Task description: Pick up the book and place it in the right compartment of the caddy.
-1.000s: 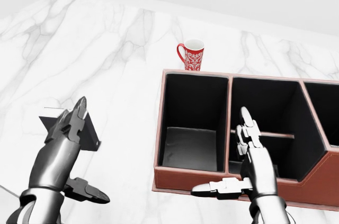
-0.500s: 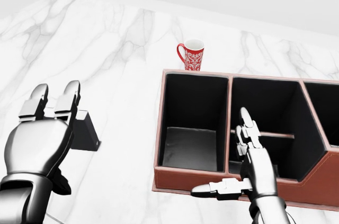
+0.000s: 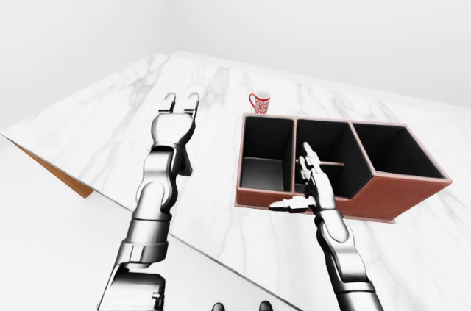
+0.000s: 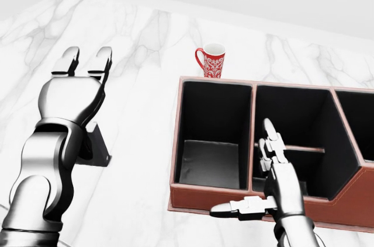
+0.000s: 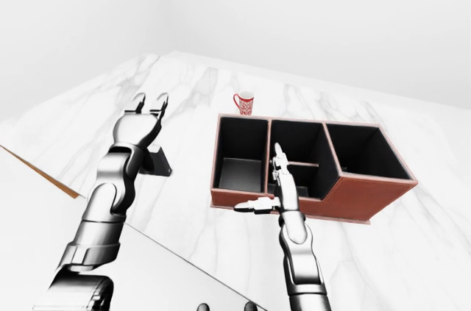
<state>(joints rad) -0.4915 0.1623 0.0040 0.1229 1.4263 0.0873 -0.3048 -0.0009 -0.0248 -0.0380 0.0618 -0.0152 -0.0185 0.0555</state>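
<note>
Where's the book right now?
In the head view the book lies on the marble counter at lower left, partly hidden behind the left robot hand, well left of the caddy.

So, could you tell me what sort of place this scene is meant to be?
Probably a bare simulated tabletop, perhaps a desk or counter: a white marble-patterned surface against plain pale walls, holding a red-brown caddy with black compartments, a red patterned mug and a dark book.
</note>
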